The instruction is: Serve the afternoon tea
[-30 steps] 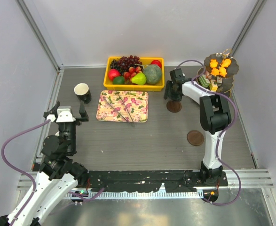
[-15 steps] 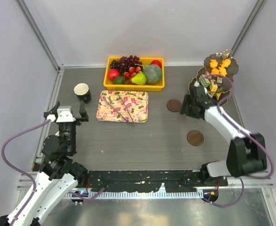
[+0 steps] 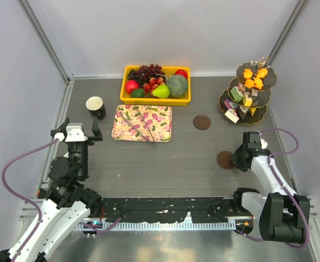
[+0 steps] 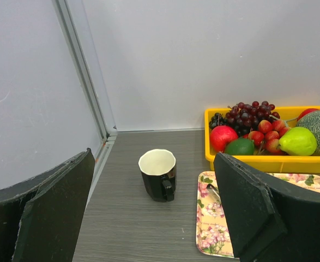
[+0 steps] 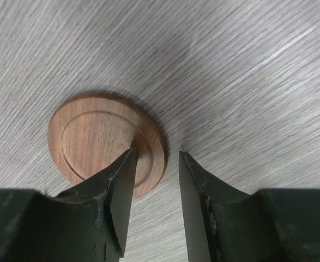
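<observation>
A black cup with a cream inside stands upright at the far left; it also shows in the left wrist view. My left gripper is open and empty, a little nearer than the cup. The dark gold-rimmed three-tier stand at the far right holds orange pastries and multicoloured cake pieces. My right gripper is low over the near wooden coaster, partly open, one finger over the coaster and one beside its rim. No light-blue cup is in view.
A second wooden coaster lies left of the stand. A floral rectangular tray lies mid-table. A yellow bin of fruit stands behind it. Grey walls close the left, back and right sides.
My right arm has swung from the far coaster, past the stand, back to the near coaster. The left arm and the cup have not moved.
</observation>
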Action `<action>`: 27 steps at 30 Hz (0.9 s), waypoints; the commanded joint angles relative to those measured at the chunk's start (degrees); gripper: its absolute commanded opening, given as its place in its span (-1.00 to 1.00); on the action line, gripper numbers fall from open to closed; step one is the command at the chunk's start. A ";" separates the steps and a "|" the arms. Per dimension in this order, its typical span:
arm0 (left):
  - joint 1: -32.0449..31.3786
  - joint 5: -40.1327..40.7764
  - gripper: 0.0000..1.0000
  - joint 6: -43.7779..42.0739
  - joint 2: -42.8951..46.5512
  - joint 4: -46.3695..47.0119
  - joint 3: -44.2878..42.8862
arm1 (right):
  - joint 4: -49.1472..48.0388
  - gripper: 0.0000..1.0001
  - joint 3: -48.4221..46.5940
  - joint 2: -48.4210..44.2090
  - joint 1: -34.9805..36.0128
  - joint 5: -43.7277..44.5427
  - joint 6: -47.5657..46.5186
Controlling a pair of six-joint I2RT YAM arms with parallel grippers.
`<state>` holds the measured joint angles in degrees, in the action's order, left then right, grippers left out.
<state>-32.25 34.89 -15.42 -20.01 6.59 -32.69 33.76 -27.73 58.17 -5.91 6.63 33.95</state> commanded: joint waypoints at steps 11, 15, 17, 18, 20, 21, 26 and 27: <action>-0.18 0.44 0.98 0.13 0.24 2.20 -0.36 | -18.45 -0.63 1.80 11.68 -0.42 -8.83 13.15; -0.18 0.53 0.98 0.04 0.32 2.29 -0.27 | -21.88 -0.73 -0.83 16.79 -0.42 -8.22 15.52; -0.18 0.53 0.98 -0.05 0.32 2.37 -0.27 | -22.07 -0.76 -2.32 18.64 -0.42 -6.91 15.96; -0.18 0.61 0.98 -0.14 0.32 2.37 -0.27 | -22.07 -0.77 -2.86 19.34 -0.42 -6.81 15.88; -0.18 0.61 0.98 -0.14 0.32 2.46 -0.27 | -21.19 -0.78 -4.17 19.52 -0.42 -2.78 15.88; -0.18 0.61 0.98 -0.14 0.32 2.46 -0.27 | -20.67 -0.80 -4.79 19.44 -0.42 -1.03 15.79; -0.18 0.61 0.98 -0.14 0.24 2.55 -0.18 | -19.26 -0.81 -6.64 18.91 -0.42 3.56 14.56; -0.09 0.53 0.98 -0.14 0.32 2.64 -0.18 | -19.26 -0.81 -7.25 19.08 -0.50 3.91 13.95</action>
<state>-32.25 34.92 -15.46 -20.01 6.61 -32.69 12.10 -32.69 76.64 -6.24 2.81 48.99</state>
